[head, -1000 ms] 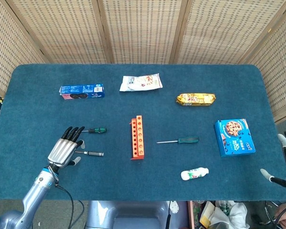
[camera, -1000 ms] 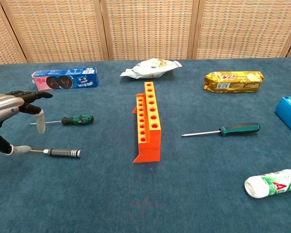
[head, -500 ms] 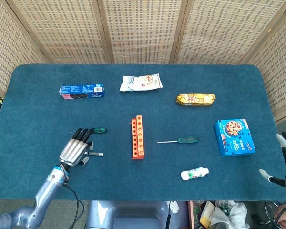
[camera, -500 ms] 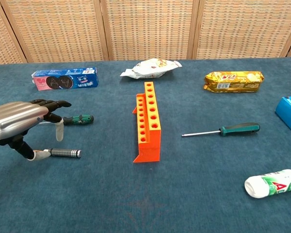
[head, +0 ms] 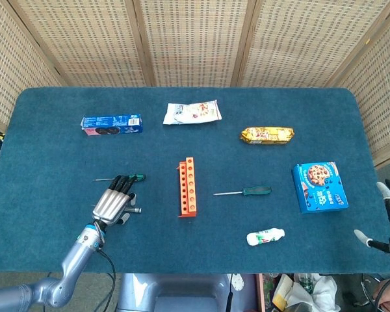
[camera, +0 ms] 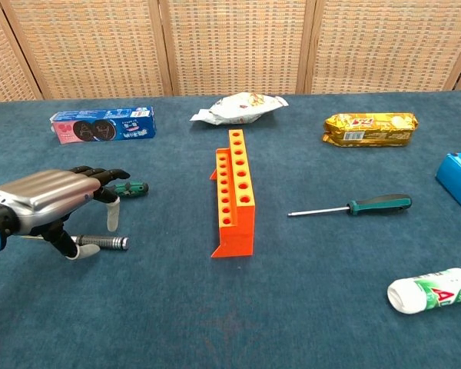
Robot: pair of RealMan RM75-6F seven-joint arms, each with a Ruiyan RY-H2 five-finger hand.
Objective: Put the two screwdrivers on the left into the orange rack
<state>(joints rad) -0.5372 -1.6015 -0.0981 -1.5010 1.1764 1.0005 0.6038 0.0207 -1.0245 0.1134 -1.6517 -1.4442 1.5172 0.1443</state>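
The orange rack [head: 188, 187] [camera: 234, 192] stands mid-table with its holes empty. Left of it lie a green-handled screwdriver [head: 135, 177] [camera: 131, 187] and, nearer me, a silver-handled screwdriver [head: 134, 210] [camera: 104, 242]. My left hand [head: 114, 200] [camera: 50, 200] hovers palm down over both, fingers spread, hiding most of their shafts. Its thumb reaches down beside the silver handle's tip, and it holds nothing. My right hand [head: 389, 218] shows only at the lower right edge of the head view, off the table, fingers apart and empty.
A third screwdriver with a green handle [head: 247, 192] [camera: 369, 204] lies right of the rack. Around the table are a blue cookie box [head: 320, 187], a white bottle [head: 265, 236] [camera: 434, 290], a yellow packet [head: 266, 135], a white packet [head: 192, 112] and a blue biscuit box [head: 112, 123].
My left hand has moved right toward the rack, now covering the shafts of both left screwdrivers. The screwdrivers and the right hand have stayed put.
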